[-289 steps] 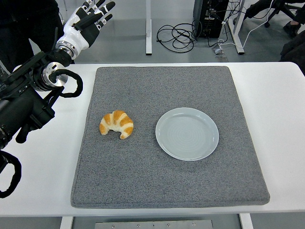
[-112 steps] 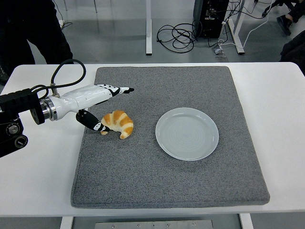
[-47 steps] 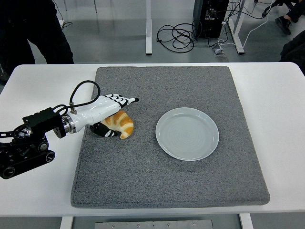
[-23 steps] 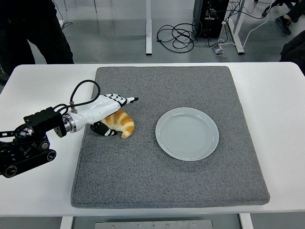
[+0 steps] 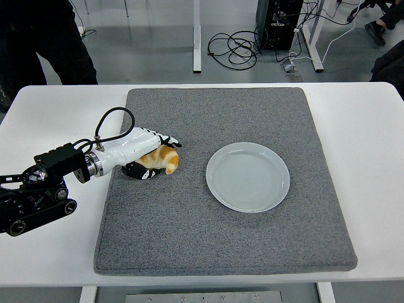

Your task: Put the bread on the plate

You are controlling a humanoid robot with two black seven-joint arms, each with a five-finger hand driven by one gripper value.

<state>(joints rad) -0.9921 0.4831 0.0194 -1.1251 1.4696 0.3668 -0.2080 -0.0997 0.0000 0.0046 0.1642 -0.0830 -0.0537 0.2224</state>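
Observation:
A golden croissant [image 5: 164, 161] lies on the left part of the grey mat [image 5: 221, 240]. My left hand [image 5: 150, 156] covers its left half, with the white-backed fingers [image 5: 161, 139] curled over the top and the thumb [image 5: 139, 173] under its near side. The left part of the bread is hidden by the hand; its right half shows. A pale blue plate [image 5: 247, 176] sits on the mat to the right of the croissant, a short gap away, with nothing on it. My right hand is out of view.
The mat rests on a white table [image 5: 366, 158]. A person in dark clothes [image 5: 44, 44] stands beyond the table's far left corner. Cables [image 5: 237, 44] lie on the floor behind.
My left hand came down from the far left, reached the croissant and folded its fingers over it. In the last half second the outstretched index finger curled down onto the bread.

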